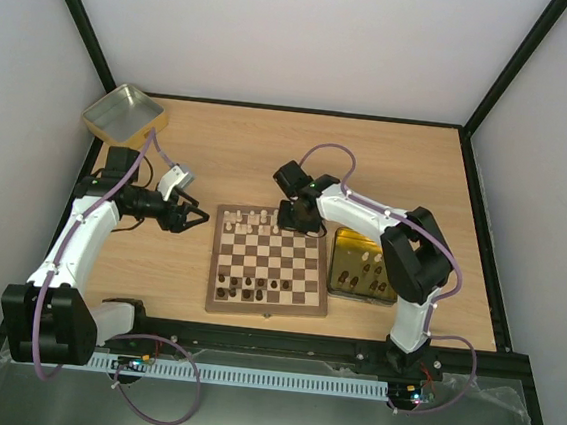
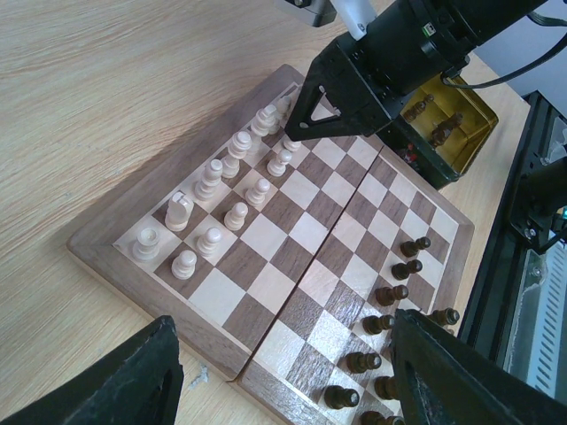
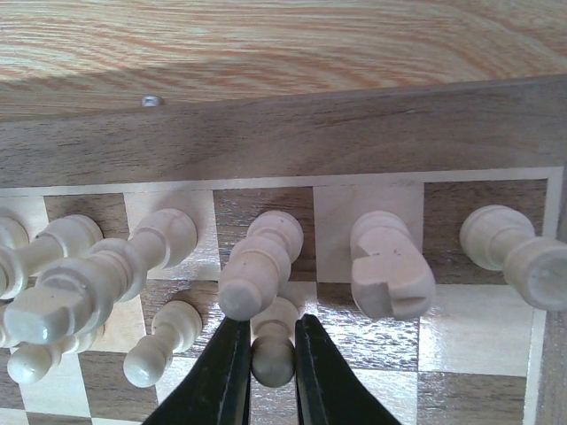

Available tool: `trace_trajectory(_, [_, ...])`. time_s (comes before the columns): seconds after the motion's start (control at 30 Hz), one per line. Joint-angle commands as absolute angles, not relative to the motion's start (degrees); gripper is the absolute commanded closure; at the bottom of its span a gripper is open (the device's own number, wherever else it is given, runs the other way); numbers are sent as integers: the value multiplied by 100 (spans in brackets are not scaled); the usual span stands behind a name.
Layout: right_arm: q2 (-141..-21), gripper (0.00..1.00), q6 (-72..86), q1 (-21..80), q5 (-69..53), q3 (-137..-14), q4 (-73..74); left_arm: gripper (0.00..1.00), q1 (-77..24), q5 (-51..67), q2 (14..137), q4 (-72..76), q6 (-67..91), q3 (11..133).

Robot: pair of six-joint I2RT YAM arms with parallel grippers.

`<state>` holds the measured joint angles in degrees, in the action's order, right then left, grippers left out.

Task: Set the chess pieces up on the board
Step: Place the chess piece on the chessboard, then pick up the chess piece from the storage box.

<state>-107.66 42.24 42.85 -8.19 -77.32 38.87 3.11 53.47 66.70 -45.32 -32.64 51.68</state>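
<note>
The board (image 1: 264, 309) lies between the arms. Cream pieces (image 1: 258, 220) stand along its far rows and dark pieces (image 1: 251, 288) along its near rows. My right gripper (image 1: 287, 223) is down over the far right of the board. In the right wrist view it (image 3: 273, 354) is shut on a cream pawn (image 3: 273, 350) standing in the second row, just in front of a cream bishop (image 3: 259, 266) and beside a knight (image 3: 390, 266). My left gripper (image 1: 195, 216) hovers open and empty off the board's left edge; its view shows the board (image 2: 115, 257) between the wide-apart fingers (image 2: 443, 372).
A gold tin (image 1: 335, 278) with several dark and cream pieces sits right of the board, also in the left wrist view (image 2: 461, 133). A second gold tin (image 1: 124, 114) stands at the back left corner. Black frame rails edge the table.
</note>
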Motion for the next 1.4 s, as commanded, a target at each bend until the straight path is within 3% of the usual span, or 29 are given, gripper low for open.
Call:
trace_trajectory(0.0, [-10813, 89, 4211, 4341, -823, -7848, 3834, 35, 281, 5388, 6598, -4493, -3234, 5121])
trace_trajectory(0.5, [-10609, 77, 4244, 4384, -783, -7831, 3970, 35, 281, 5379, 6571, -4482, -3219, 5116])
trace_trajectory(0.83, [-9173, 77, 4325, 4328, -72, -7451, 4837, 35, 281, 5370, 6531, -4457, -3199, 5098])
trace_trajectory(1.1, [-7832, 76, 4375, 3251, -18, -5664, 4943, 35, 268, 5378, 6565, -4465, -3206, 5107])
trace_trajectory(1.37, [-7543, 76, 4431, 2637, -160, -4701, 4460, 35, 237, 5374, 6592, -4474, -3208, 5117])
